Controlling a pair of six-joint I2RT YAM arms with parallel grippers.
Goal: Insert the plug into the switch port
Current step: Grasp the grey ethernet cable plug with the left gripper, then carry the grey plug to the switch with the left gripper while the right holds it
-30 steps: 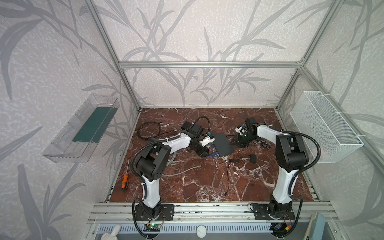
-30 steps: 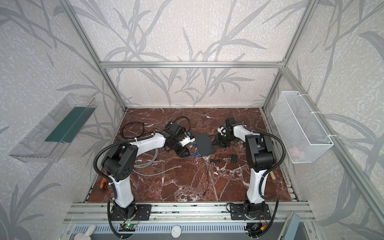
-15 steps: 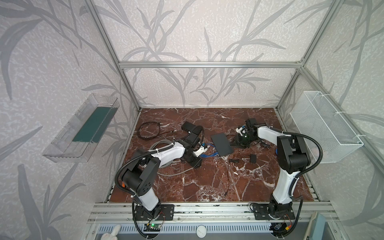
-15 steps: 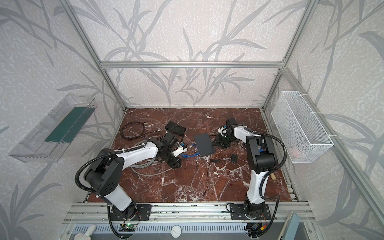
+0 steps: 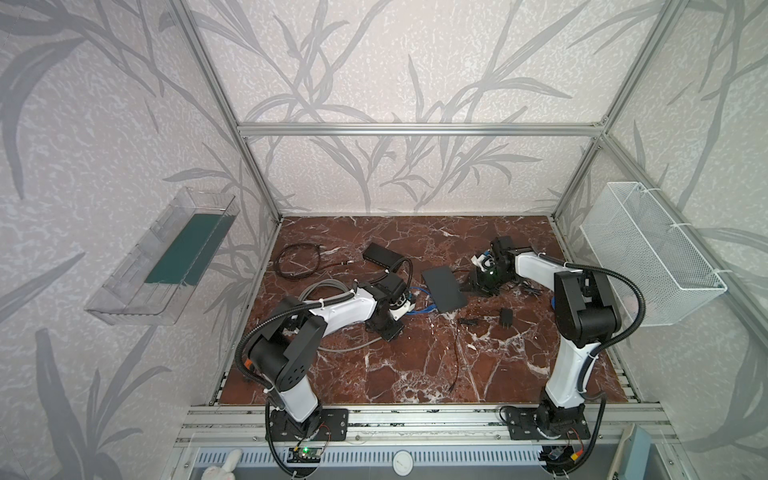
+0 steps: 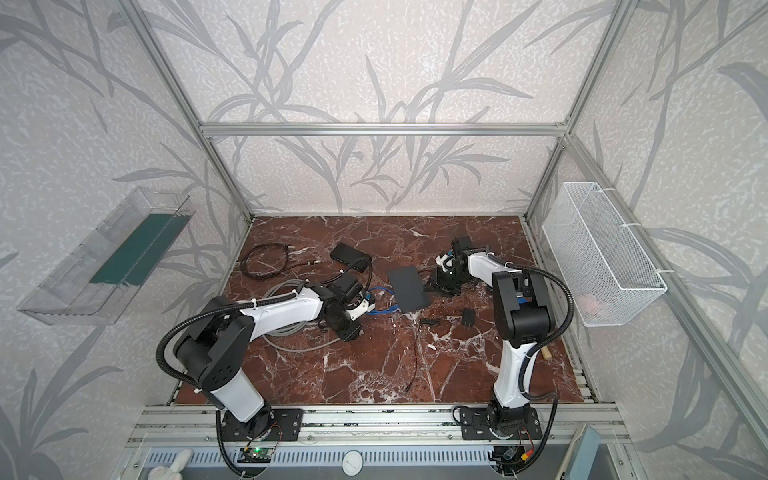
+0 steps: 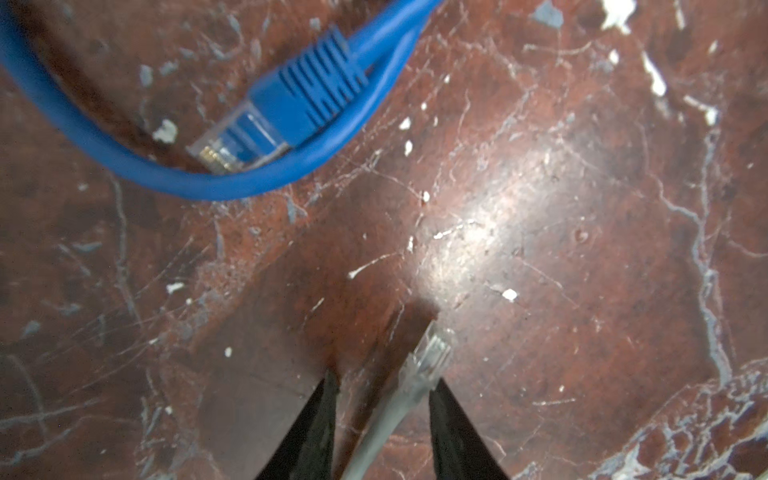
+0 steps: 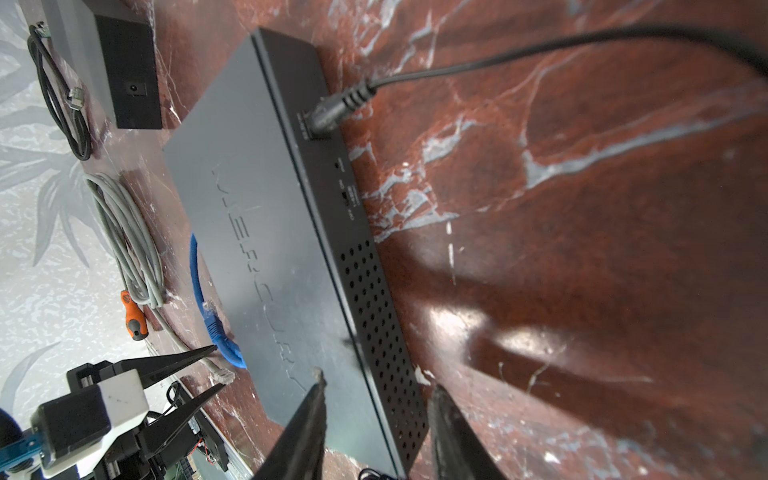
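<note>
On the marbled worktop (image 5: pixel 415 374), the left claw (image 7: pixel 380 382) stands spread around the grey plug (image 7: pixel 430 353); the right claw (image 8: pixel 378 380) straddles the switch's edge.

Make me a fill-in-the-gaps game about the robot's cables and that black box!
The left gripper has a clear plug on a ___ cable between its fingertips.
The other plug, lying on the table, is ___.
The right gripper straddles an edge of the black ___.
Missing words: grey, blue, switch.
</note>
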